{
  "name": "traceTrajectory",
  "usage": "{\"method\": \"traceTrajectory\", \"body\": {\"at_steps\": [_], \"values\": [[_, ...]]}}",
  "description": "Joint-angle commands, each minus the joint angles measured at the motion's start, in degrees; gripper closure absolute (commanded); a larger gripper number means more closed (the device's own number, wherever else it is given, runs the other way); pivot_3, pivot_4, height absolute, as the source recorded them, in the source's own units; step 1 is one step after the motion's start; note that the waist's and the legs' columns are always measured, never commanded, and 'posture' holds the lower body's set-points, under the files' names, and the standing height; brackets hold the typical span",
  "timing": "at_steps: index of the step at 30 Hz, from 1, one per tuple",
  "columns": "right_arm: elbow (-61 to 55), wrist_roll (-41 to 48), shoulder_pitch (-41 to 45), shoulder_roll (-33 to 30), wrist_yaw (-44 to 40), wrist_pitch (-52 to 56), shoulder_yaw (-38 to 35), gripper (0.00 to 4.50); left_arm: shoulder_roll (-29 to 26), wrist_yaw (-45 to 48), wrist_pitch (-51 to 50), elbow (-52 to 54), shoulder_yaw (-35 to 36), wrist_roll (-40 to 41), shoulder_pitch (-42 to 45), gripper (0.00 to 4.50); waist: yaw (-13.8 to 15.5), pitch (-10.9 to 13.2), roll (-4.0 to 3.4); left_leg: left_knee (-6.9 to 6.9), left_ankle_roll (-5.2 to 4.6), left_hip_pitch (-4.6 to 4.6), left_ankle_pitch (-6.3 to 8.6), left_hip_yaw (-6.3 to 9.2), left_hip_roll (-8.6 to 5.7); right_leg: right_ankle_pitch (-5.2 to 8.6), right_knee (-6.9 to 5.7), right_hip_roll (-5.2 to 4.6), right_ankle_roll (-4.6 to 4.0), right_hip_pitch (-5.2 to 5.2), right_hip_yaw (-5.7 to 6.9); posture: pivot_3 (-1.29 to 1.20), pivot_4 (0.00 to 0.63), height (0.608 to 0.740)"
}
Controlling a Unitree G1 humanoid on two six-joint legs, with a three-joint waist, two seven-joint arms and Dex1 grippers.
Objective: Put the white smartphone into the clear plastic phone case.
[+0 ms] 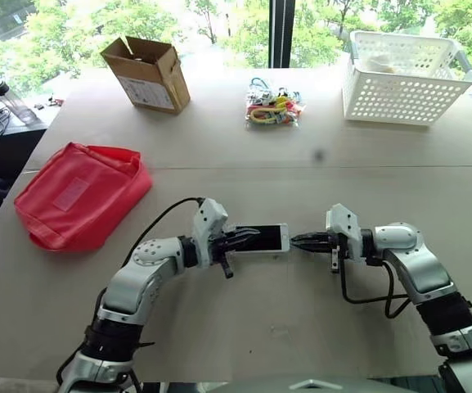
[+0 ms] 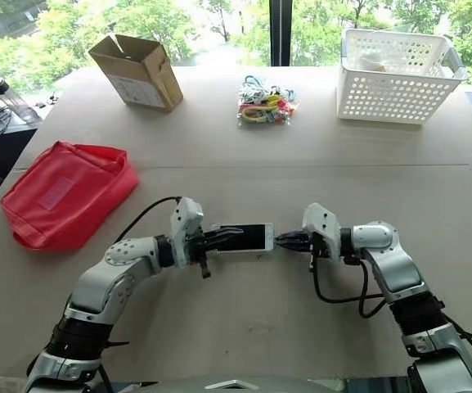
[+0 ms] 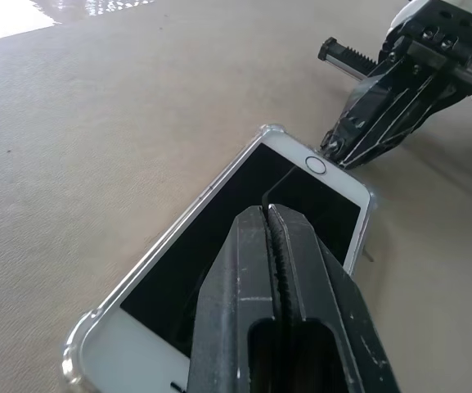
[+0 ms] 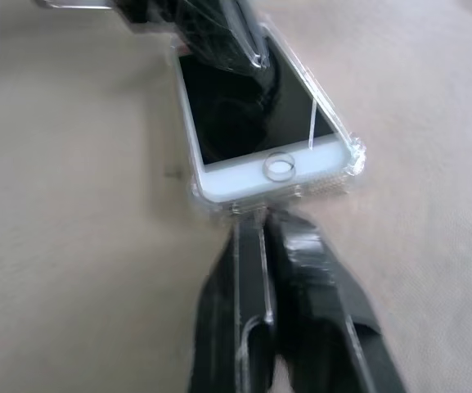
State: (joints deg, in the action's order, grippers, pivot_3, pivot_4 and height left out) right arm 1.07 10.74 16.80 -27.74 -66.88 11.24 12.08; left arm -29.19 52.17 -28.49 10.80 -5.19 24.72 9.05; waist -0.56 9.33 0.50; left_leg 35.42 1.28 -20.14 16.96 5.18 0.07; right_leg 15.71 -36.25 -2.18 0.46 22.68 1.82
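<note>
both grippers are closed, holding nothing: left gripper (image 1: 244, 238) presses its tips on the phone (image 3: 244, 246) screen, right gripper (image 1: 301, 241) pushes the home-button end. phone lies inside the case (image 3: 76, 360) on the table (image 1: 260, 319); task looks nearly finished.

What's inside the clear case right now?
The white smartphone sits screen-up inside the clear plastic phone case, whose rim wraps its visible corners. The left gripper lies closed over the screen, covering part of it. The case's back is hidden beneath the phone.
</note>
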Motion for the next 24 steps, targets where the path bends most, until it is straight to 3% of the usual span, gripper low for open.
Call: {"method": "traceTrajectory", "body": {"at_steps": [1, 6, 15, 21, 24], "values": [[-0.6, 0.85, -1.42, -0.36, 0.05, 0.71, 0.81, 4.5, -0.87, -0.19, 0.88, 0.41, -0.4, -1.23, -0.87, 4.44, 0.0, 0.02, 0.02, 0.0, 0.0, 0.0, 0.0, 0.0, 0.0, 0.0, -0.03, 0.0, 0.0, 0.0, 0.0, 0.0, 0.15, 0.74], [-2.68, 2.0, -3.18, 1.08, 1.83, -0.97, 0.93, 4.5, -1.83, -1.47, 2.45, -0.79, -1.32, -4.26, -2.06, 4.44, -0.06, 0.03, 0.04, 0.07, 0.0, 0.0, 0.0, -0.03, 0.0, 0.0, -0.07, 0.01, 0.0, 0.0, 0.0, 0.0, 0.15, 0.74], [-9.03, 10.08, -1.73, 1.35, 0.31, 7.78, -0.07, 4.5, -2.04, -2.3, 3.73, -3.39, -3.32, -7.13, -1.54, 4.44, -0.2, 0.1, -0.03, 0.61, -0.01, 0.05, 0.01, -0.03, 0.0, 0.0, -0.62, 0.05, 0.0, 0.0, -0.05, 0.0, 0.15, 0.74], [-8.97, 8.75, 4.39, 0.85, 1.9, 11.89, 1.84, 4.5, -1.56, -2.8, 4.45, -3.81, -4.01, -7.39, -1.26, 4.44, -0.22, 0.1, -0.04, 0.9, -0.06, 0.04, 0.03, -0.09, -0.01, -0.13, -0.79, 0.08, 0.14, -0.03, -0.12, 0.0, 0.15, 0.74], [-6.95, 3.29, 8.87, -0.07, 2.94, 12.57, 5.92, 4.5, -1.28, -3.0, 4.81, -4.03, -4.06, -7.44, -1.19, 4.44, -0.18, 0.1, -0.04, 0.97, -0.06, 0.05, 0.02, -0.11, -0.01, -0.19, -0.86, 0.11, 0.12, -0.03, -0.15, 0.0, 0.15, 0.74]]}}
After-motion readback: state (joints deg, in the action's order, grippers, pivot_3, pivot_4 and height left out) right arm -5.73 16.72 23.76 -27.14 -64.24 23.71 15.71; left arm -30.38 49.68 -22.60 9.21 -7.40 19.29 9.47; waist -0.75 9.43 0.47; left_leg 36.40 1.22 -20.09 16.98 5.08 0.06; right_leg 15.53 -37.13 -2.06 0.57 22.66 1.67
